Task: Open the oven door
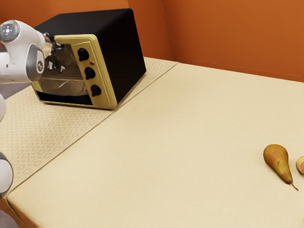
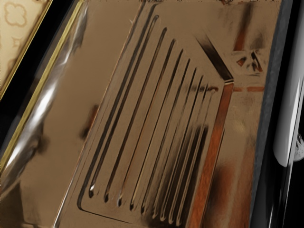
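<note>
1. Black and gold, the oven (image 1: 121,52) stands at the exterior view's far left; its glass door (image 1: 71,85) is at the front, beside the knobs (image 1: 90,73).
2. The pincer (image 1: 55,61) is at that door; I cannot tell whether it's spread.
3. In the wrist view, slanted dark lines cross the glass.

In the exterior view, a brown-green pear (image 1: 277,159) lies at the lower right, its stem pointing toward the lower right corner. Just beside it, a yellow and reddish fruit (image 1: 300,165) is cut by the right edge. Both are on the cream table (image 1: 166,142). A patterned strip (image 1: 45,123) runs along the left; orange walls (image 1: 232,38) stand behind.
</note>
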### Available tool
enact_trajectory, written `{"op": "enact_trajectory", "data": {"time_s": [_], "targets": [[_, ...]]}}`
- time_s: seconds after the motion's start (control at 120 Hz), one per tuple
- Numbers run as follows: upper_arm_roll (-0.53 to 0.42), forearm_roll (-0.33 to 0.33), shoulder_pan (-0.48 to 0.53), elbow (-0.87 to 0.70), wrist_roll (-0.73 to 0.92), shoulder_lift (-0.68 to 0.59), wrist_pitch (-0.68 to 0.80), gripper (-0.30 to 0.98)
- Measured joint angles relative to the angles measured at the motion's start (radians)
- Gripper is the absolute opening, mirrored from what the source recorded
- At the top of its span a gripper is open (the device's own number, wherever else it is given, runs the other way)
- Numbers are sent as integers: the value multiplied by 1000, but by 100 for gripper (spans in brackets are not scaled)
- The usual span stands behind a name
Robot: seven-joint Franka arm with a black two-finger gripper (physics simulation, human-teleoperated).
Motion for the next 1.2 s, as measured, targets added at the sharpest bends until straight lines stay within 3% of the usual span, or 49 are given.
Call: {"op": "enact_trajectory", "data": {"time_s": [0.383, 0.892, 1.2], "targets": [[23, 28, 8, -318, 0, -192, 14, 68], [25, 214, 54, -669, -48, -393, 14, 69], [27, 163, 95, -1000, -74, -593, 12, 68]]}}
